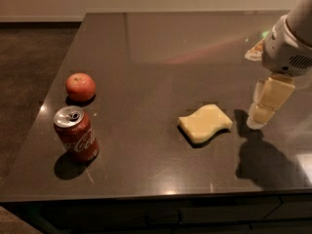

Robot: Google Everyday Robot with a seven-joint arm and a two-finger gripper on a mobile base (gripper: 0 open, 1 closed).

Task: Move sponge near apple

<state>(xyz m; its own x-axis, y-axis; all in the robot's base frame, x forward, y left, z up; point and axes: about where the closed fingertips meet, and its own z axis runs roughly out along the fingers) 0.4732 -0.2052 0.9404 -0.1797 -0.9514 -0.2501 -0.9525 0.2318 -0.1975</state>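
The sponge point(205, 123), a flat pale-yellow pad with wavy edges, lies on the dark tabletop point(146, 48) right of centre. The apple point(80, 86), small and red-orange, sits near the table's left edge, far from the sponge. My gripper point(265, 104) hangs from the white arm point(287, 48) at the right. It is just right of the sponge and a little above the table, not touching the sponge, and it holds nothing.
A red Coca-Cola can point(76, 133) stands upright just in front of the apple, near the left front corner. The table's front edge runs along the bottom. Dark floor point(29, 72) lies to the left.
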